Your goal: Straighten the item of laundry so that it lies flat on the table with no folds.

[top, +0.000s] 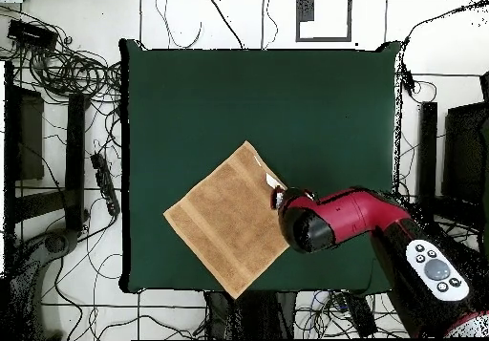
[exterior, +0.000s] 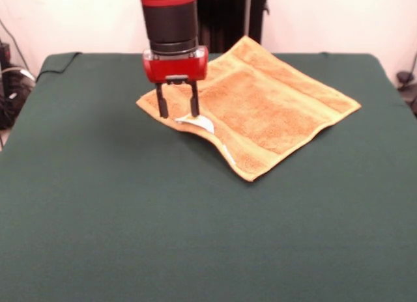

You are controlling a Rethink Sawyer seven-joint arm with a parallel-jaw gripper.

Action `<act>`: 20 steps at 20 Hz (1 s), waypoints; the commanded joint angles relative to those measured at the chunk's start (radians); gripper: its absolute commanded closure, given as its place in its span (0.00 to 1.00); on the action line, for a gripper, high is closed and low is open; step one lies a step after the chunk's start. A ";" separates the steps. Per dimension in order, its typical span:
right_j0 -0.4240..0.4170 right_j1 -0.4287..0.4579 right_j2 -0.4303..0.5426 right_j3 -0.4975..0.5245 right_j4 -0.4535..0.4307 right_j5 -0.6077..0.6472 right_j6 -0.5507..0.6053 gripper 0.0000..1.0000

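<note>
Front view: bare green table (exterior: 130, 237) fills the near half. Beyond it the orange-tan towel (exterior: 260, 110) lies spread as a diamond toward the far side, its near-left edge lifted and curled, with the white label (exterior: 199, 123) turned up there. My gripper (exterior: 176, 108) stands over that edge by the left corner, my two fingers (exterior: 162, 101) parted, their tips at the cloth beside the label, clasping nothing. Overhead view: my arm (top: 353, 218) reaches in over the towel's (top: 224, 218) label-side edge.

Red and black arm (exterior: 171, 22), red wrist block, two thin black jaws
</note>
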 commanded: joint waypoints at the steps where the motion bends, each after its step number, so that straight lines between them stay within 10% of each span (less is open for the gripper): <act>1: 0.134 0.020 -0.048 0.000 -0.044 -0.041 0.038 0.00; 7: 0.211 -0.094 -0.118 0.087 0.003 -0.052 0.125 0.00; 20: 0.484 0.199 -0.431 -0.143 0.027 -0.361 0.246 0.00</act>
